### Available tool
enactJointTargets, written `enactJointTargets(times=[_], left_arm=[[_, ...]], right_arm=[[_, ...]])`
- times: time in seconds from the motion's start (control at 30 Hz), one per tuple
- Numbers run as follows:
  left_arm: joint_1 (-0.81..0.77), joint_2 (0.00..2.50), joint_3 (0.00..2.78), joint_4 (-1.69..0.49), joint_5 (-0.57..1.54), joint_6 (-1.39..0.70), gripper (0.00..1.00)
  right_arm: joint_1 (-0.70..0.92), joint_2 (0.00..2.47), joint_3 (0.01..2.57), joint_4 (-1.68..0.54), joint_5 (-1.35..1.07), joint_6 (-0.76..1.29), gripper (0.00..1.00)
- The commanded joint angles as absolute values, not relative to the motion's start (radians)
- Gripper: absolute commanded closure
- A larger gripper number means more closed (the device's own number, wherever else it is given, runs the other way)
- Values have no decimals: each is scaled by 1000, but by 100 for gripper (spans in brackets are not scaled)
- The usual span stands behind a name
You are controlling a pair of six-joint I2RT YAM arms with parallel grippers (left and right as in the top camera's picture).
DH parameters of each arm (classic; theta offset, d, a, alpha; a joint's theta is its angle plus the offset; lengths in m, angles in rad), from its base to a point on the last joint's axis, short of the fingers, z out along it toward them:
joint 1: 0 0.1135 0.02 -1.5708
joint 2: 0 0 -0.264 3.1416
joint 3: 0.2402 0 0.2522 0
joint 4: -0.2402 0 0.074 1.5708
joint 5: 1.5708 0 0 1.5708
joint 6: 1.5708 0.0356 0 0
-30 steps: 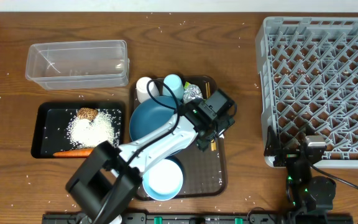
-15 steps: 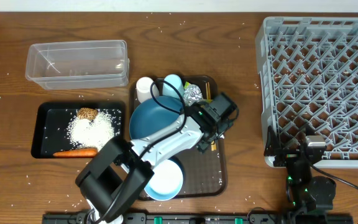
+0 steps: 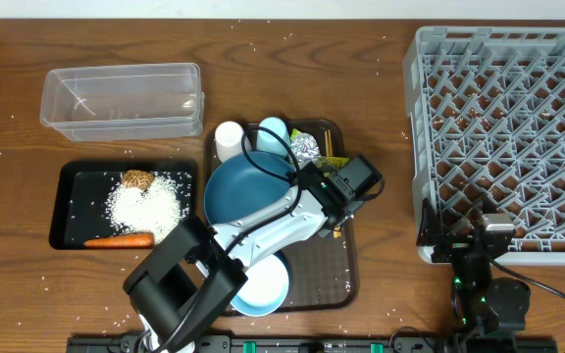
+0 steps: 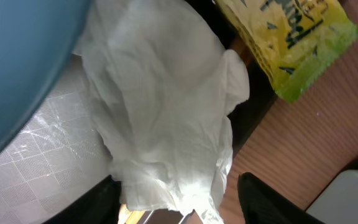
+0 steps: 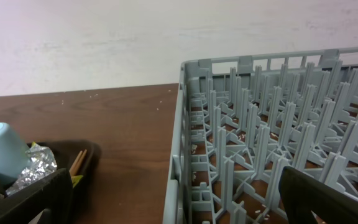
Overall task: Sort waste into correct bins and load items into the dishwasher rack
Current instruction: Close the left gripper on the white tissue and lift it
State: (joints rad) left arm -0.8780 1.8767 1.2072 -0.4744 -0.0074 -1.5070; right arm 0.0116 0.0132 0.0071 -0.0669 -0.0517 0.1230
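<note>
On the right side of the brown serving tray (image 3: 324,267), my left gripper (image 4: 179,208) straddles the crumpled white tissue (image 4: 166,112), one finger on each side; I cannot tell whether they pinch it. The tissue lies just beside the large dark-blue round dish (image 4: 17,62), near the yellow-green packet (image 4: 291,37). My right gripper (image 5: 176,202) gapes wide, empty, beside the dishwasher rack (image 5: 260,124).

Two cups: one white cup (image 3: 230,140), one light-blue cup (image 3: 274,130). One each of blue dish (image 3: 226,188), white bowl (image 3: 268,289), rack (image 3: 503,137), clear tub (image 3: 121,126), black tray (image 3: 75,196) and brown tray (image 3: 327,270). There is also one carrot (image 3: 121,239), brown lump (image 3: 138,179), foil ball (image 3: 305,147), tissue (image 4: 166,106) and packet (image 4: 291,37).
</note>
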Motion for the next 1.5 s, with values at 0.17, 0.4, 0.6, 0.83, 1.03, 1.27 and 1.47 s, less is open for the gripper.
enactJointTargets(times=[0.17, 0.4, 0.6, 0.83, 1.03, 1.27, 1.47], left_arm=[[-879, 1891, 1201, -492, -38, -1505, 60], [-879, 1891, 1201, -493, -38, -1494, 88], [-879, 1888, 1203, -492, -7, -1466, 94], [-883, 1823, 1215, -493, 39, -1421, 94], [-883, 1701, 1215, -496, 28, -1418, 94], [-883, 1637, 1215, -514, -13, -1373, 94], [-883, 1675, 1214, -531, -12, -1340, 46]], right_arm=[[18, 16, 6, -71, -52, 118, 1], [18, 16, 6, -71, -52, 118, 1], [18, 16, 6, -71, -52, 118, 1], [18, 16, 6, -71, -52, 118, 1], [18, 16, 6, -71, -52, 118, 1], [18, 16, 6, -71, -52, 118, 1], [18, 16, 6, -71, -52, 118, 1]])
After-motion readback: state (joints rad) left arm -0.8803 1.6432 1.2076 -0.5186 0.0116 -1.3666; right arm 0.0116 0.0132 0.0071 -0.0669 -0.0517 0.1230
